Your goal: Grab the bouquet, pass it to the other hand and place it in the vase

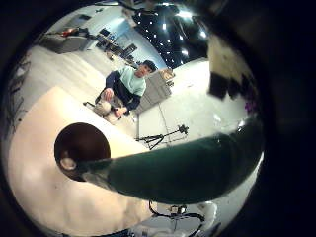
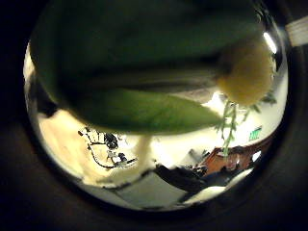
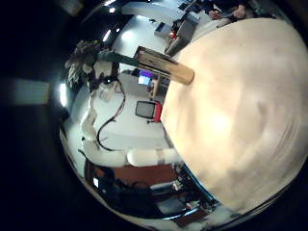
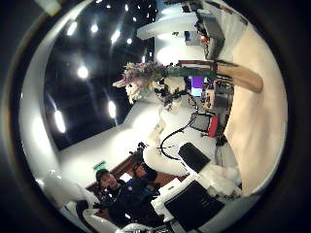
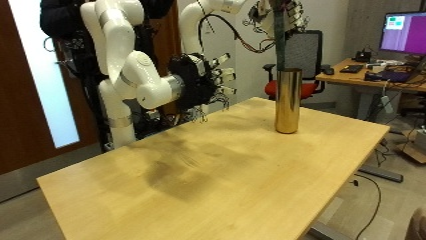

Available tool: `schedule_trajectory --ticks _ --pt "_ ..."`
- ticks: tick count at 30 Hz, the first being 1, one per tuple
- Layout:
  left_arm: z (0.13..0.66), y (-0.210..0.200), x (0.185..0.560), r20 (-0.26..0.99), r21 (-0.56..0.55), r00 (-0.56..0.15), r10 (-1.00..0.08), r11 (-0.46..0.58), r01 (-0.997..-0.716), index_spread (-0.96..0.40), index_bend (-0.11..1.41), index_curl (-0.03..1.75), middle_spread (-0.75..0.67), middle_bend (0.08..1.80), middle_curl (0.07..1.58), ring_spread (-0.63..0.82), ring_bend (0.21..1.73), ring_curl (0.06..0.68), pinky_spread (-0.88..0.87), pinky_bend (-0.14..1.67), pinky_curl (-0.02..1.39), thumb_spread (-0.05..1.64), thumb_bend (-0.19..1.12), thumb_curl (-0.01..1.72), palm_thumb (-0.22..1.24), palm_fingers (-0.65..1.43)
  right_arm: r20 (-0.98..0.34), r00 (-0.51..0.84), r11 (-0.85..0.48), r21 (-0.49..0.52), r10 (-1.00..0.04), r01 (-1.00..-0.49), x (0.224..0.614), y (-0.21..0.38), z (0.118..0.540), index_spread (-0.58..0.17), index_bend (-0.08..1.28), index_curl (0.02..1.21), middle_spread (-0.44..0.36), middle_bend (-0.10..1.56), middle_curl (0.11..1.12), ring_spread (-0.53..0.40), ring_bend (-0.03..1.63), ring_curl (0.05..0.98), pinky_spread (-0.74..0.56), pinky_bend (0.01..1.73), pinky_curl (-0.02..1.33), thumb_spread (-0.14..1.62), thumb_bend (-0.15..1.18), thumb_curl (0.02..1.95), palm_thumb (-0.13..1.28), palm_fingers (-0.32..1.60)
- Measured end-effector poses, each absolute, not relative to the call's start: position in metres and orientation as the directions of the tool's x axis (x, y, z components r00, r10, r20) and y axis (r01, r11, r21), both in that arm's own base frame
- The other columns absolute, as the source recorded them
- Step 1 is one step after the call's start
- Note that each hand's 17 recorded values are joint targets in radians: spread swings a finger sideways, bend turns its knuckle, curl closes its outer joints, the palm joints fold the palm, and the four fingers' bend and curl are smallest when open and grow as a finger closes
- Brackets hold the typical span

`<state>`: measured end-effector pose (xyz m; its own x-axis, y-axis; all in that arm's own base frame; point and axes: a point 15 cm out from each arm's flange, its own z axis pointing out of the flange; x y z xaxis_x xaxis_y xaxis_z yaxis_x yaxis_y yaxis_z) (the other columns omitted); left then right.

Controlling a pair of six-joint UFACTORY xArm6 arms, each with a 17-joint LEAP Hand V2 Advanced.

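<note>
A tall golden-brown vase [image 5: 286, 100] stands on the wooden table [image 5: 200, 175] near its far edge. The bouquet's dark green stems [image 5: 276, 50] run straight down into its mouth. High above, my left hand [image 5: 270, 12] is shut on the bouquet. In its palm views the green wrapped stems [image 1: 188, 168] lead into the vase's opening [image 1: 81, 148], and leaves with a yellow flower [image 2: 245, 72] fill the view. My right hand [image 5: 207, 80] hangs open and holds nothing, over the table's back edge, apart from the vase. It sees the bouquet [image 4: 136, 78] and the vase [image 3: 171, 69] from the side.
A black office chair [image 5: 309, 55] stands just behind the vase. A desk with a monitor [image 5: 402, 30] lies beyond it. The table's edge runs close to the vase's far side.
</note>
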<state>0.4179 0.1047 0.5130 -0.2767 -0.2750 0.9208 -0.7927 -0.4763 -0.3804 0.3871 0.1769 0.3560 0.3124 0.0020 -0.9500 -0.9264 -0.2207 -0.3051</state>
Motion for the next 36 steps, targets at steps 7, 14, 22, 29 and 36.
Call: schedule_trajectory --ticks 7,14,22,29,36 --pt "0.502 0.126 0.413 0.920 -0.379 -0.256 -0.297 -0.507 -0.774 0.25 0.10 0.64 0.39 0.28 0.47 0.37 0.75 0.256 0.40 0.43 0.45 0.92 -0.04 0.36 0.37 -0.15 -0.949 0.314 -0.221 -0.307 0.003 -0.926 0.387 0.177 0.356 -0.485 0.19 0.33 0.011 0.16 0.23 0.145 0.25 0.269 0.34 0.34 0.32 0.99 -0.03 0.43 0.75 0.04" --pt "0.494 0.144 0.409 0.923 -0.367 -0.229 -0.310 -0.524 -0.769 0.30 0.12 0.43 0.49 0.19 0.38 0.47 0.63 0.206 0.49 0.34 0.37 0.89 -0.03 0.34 0.36 -0.08 -0.949 0.316 -0.225 -0.309 0.005 -0.924 0.386 0.179 0.356 -0.484 0.19 0.33 0.011 0.16 0.23 0.145 0.25 0.271 0.34 0.34 0.32 0.99 -0.03 0.43 0.75 0.04" --pt "0.485 0.139 0.409 0.926 -0.350 -0.212 -0.312 -0.503 -0.790 0.30 0.14 0.30 0.50 0.18 0.31 0.50 0.57 0.196 0.50 0.30 0.34 0.88 -0.03 0.33 0.35 -0.05 -0.948 0.317 -0.225 -0.310 0.006 -0.924 0.386 0.179 0.356 -0.484 0.19 0.34 0.011 0.16 0.23 0.145 0.25 0.272 0.34 0.34 0.32 0.99 -0.03 0.43 0.75 0.04" --pt "0.489 0.135 0.403 0.926 -0.354 -0.224 -0.305 -0.485 -0.800 0.29 0.15 0.28 0.50 0.19 0.30 0.50 0.55 0.195 0.50 0.29 0.33 0.87 -0.03 0.32 0.34 -0.03 -0.949 0.315 -0.218 -0.309 0.006 -0.926 0.387 0.176 0.356 -0.484 0.19 0.34 0.011 0.16 0.23 0.145 0.25 0.273 0.34 0.34 0.32 0.99 -0.03 0.43 0.75 0.04" --pt "0.498 0.124 0.394 0.921 -0.360 -0.224 -0.319 -0.475 -0.803 0.29 0.15 0.27 0.50 0.19 0.29 0.52 0.53 0.197 0.51 0.27 0.32 0.87 -0.03 0.32 0.33 -0.03 -0.944 0.329 -0.218 -0.325 0.019 -0.920 0.386 0.175 0.359 -0.484 0.19 0.34 0.011 0.16 0.23 0.145 0.25 0.274 0.34 0.34 0.32 0.99 -0.03 0.43 0.75 0.04"
